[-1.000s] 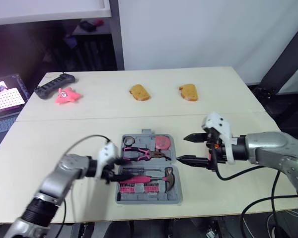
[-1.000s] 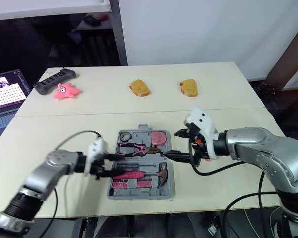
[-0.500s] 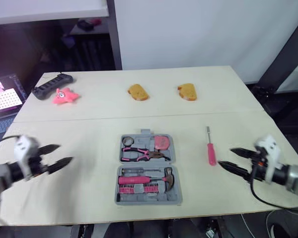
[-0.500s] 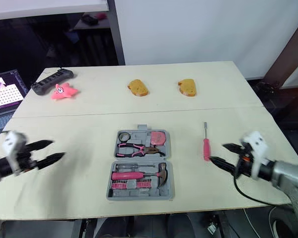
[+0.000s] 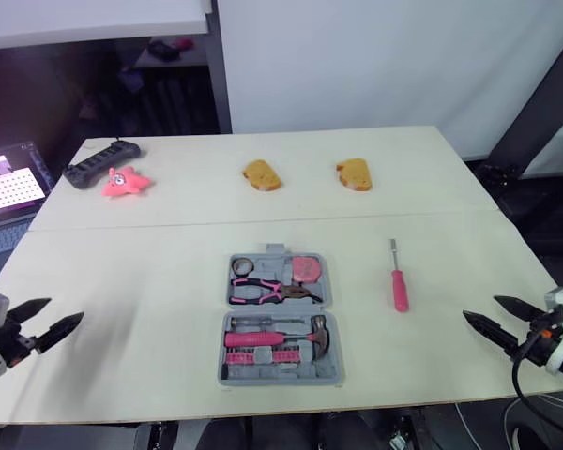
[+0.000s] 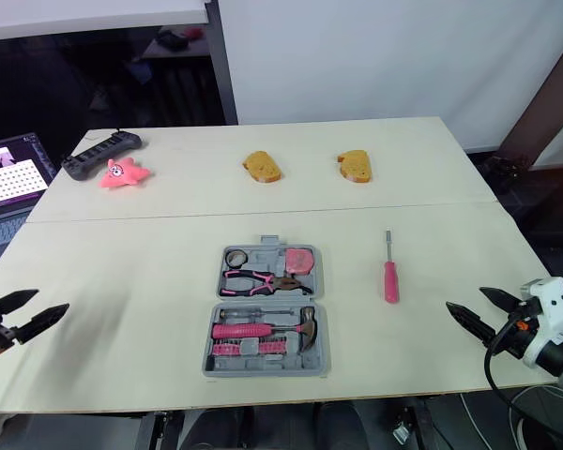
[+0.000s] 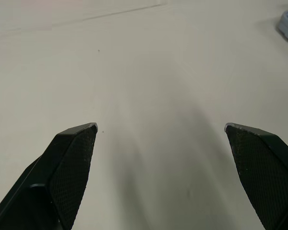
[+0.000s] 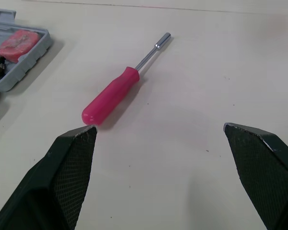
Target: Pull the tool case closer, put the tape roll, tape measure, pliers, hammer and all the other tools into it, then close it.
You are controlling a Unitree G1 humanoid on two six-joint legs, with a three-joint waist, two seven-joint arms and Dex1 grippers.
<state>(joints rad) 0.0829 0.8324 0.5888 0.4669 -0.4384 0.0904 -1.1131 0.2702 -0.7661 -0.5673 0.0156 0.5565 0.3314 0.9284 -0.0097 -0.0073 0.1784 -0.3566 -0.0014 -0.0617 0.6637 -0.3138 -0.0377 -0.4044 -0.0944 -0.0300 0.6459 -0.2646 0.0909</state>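
Tool case: we see the grey plastic tool case [image 5: 281, 379] lying open and flat on the near half of the pale wooden tabletop [image 5: 150, 272], close to the front edge.
Change: a second ago both tools were down at the case, one on each side. Now both are drawn back to the tabletop's near corners, well apart from the case.
Meaning: we judge the case is already close enough and most of the packing is done. One loose item is left to stow, and the lid is not yet closed.
Left arm: the left tool [image 5: 66, 310] hovers low over the near left corner and points inward. Its two black fingers are spread wide with nothing between them.
Right arm: the right tool [image 5: 479, 307] hovers at the near right corner, equally wide and empty, and faces the loose screwdriver.
Screwdriver: the pink-handled screwdriver [image 5: 398, 292] lies on bare tabletop to the right of the case, not touching it, with its metal shaft pointing away from us.
Contents: the far half holds the dark ring-shaped tape roll [image 5: 242, 266], the pink tape measure [image 5: 306, 269] and the pink-gripped pliers [image 5: 263, 290]. The near half holds the pink-handled hammer [image 5: 319, 335].
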